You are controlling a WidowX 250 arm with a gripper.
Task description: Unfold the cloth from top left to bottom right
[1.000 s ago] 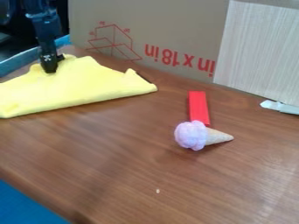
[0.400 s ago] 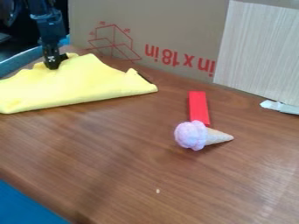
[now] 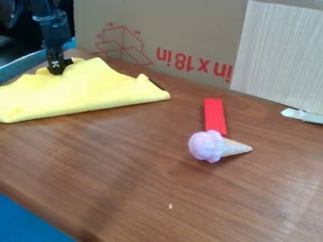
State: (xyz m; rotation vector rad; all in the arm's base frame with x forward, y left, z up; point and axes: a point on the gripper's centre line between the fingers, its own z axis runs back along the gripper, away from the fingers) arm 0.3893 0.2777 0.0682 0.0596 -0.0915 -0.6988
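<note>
My black gripper (image 3: 57,71) hangs at the upper left, its tip down at the back part of the yellow cloth (image 3: 82,92). The cloth lies folded over on the wooden table, with a long, fairly straight front edge and raised peaks along its back. Around the gripper's tip the fabric is bunched. Whether the tip holds the cloth is not clear from this view.
On the table (image 3: 126,170) right of the cloth lie a red block (image 3: 214,116) and a toy ice cream cone (image 3: 217,146) just in front of it. A cardboard panel (image 3: 157,33) stands along the back. A whitish object (image 3: 302,115) lies at the right edge.
Compared with a second ago, the gripper sits in about the same place. The cloth's left front edge has shifted a little toward the back; nothing else has moved.
</note>
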